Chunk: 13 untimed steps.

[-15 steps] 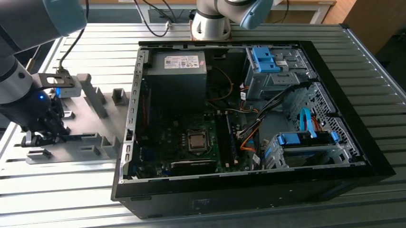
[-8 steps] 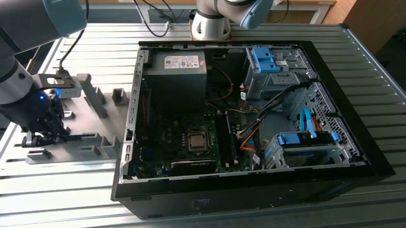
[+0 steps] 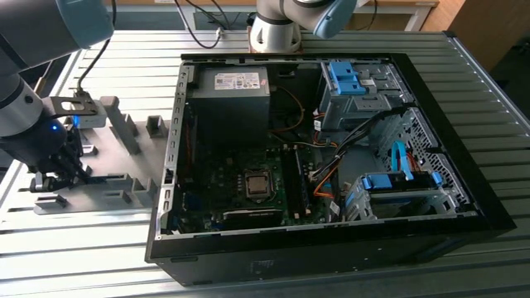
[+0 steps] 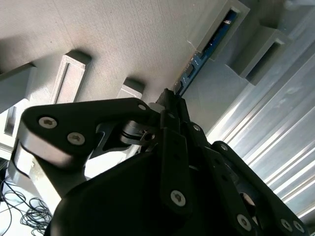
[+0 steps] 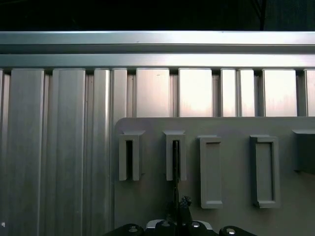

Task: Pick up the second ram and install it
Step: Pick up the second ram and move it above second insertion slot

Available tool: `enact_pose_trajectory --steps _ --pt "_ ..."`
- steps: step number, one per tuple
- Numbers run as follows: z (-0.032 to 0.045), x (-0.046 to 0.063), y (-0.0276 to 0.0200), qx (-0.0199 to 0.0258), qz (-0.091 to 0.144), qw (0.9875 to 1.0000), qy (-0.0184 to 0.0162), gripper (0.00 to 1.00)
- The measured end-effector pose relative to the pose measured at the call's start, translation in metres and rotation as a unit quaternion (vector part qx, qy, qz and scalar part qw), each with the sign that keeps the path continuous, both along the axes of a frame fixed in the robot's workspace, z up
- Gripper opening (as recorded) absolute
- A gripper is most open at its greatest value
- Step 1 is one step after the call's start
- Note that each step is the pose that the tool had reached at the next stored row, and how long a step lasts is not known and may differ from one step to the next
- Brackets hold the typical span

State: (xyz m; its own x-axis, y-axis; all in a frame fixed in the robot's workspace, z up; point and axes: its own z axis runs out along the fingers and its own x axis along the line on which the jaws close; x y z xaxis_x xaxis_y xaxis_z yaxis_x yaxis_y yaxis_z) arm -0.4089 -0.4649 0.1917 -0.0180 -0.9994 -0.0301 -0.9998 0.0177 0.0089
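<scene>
The claw (image 4: 170, 98) is clenched on one end of the second ram (image 4: 197, 61), whose other end sits in a slot of the grey holder plate (image 5: 147, 206). In the exterior view, the open computer case (image 3: 331, 261) lies at three o'clock from the claw, on the desk (image 3: 83, 248).

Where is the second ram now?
The second ram sits in a slot of the grey holder, at the tip of the gripper, on the exterior view's left of the computer.
</scene>
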Motion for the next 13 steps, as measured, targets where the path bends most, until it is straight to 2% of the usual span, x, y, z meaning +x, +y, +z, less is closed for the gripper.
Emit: enact_pose_trajectory --steps 9,13 --pt "0.0006 0.0000 0.0000 0.0001 0.000 1.0000 -0.0001 0.14" --pt "0.0080 0.0000 0.0000 0.0000 0.000 1.0000 -0.0001 0.14"
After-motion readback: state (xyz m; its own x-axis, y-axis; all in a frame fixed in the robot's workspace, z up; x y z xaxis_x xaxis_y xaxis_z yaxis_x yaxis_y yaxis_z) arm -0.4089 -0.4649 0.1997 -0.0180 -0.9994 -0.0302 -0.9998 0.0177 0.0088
